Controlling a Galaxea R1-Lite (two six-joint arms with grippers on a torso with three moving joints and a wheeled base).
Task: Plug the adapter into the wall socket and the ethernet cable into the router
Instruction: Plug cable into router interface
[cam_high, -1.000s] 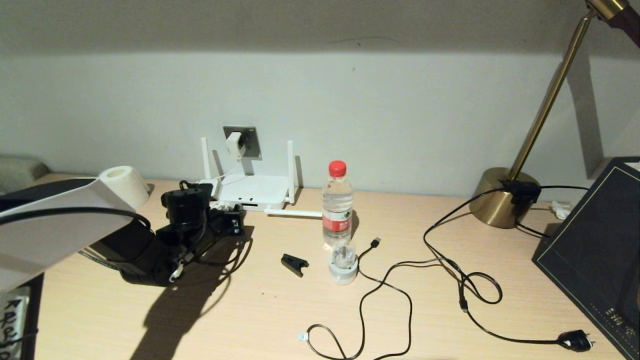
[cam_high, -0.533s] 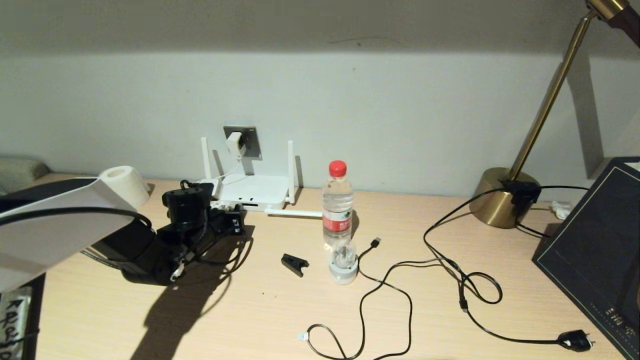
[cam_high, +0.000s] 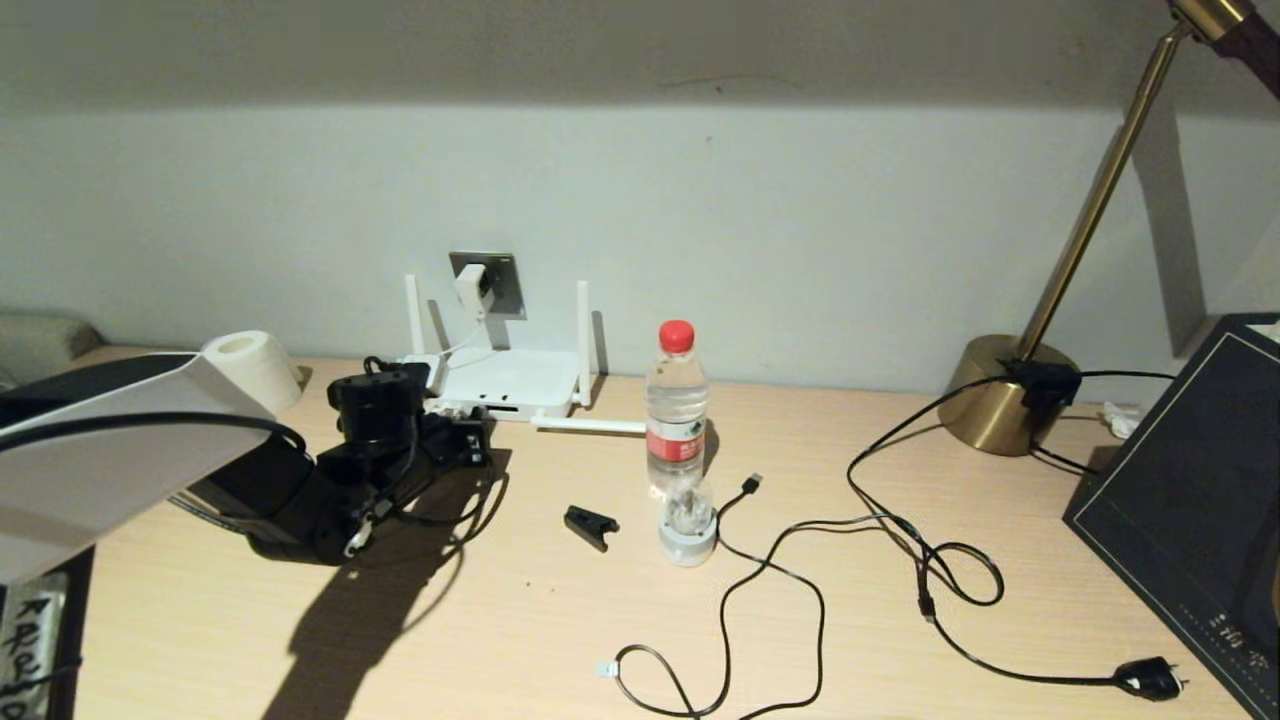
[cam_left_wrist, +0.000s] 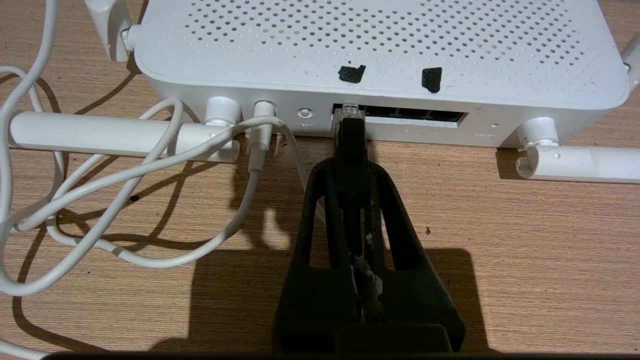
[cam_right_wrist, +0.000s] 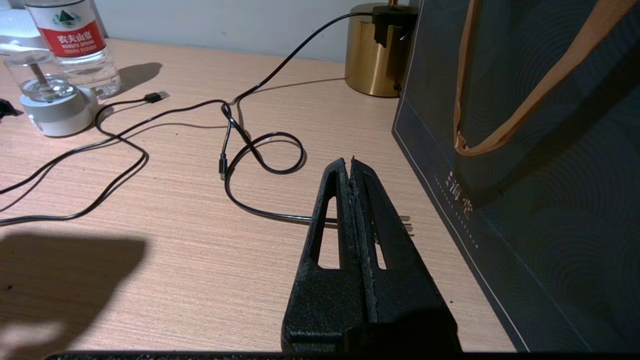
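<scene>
The white router (cam_high: 510, 382) lies against the wall below the grey wall socket (cam_high: 503, 293). The white adapter (cam_high: 467, 287) sits in that socket, and its thin white cord (cam_left_wrist: 125, 175) runs down to the router's back. My left gripper (cam_left_wrist: 352, 167) (cam_high: 472, 445) is shut on the black ethernet cable (cam_left_wrist: 350, 135) just behind its connector. The clear tip is at the mouth of the leftmost port slot (cam_left_wrist: 415, 114), partly inside. My right gripper (cam_right_wrist: 348, 162) is shut on nothing, low over the desk at the right and out of the head view.
A water bottle (cam_high: 675, 410), a small glass-domed device (cam_high: 687, 525) and a black clip (cam_high: 590, 525) stand mid-desk. Loose black cables with a USB tip (cam_high: 752, 483) and a mains plug (cam_high: 1150, 680) lie to the right. A brass lamp base (cam_high: 1005, 395) and a dark bag (cam_right_wrist: 525, 150) are also there.
My left gripper has edged slightly forward toward the router with the ethernet cable. Everything else is as before.
</scene>
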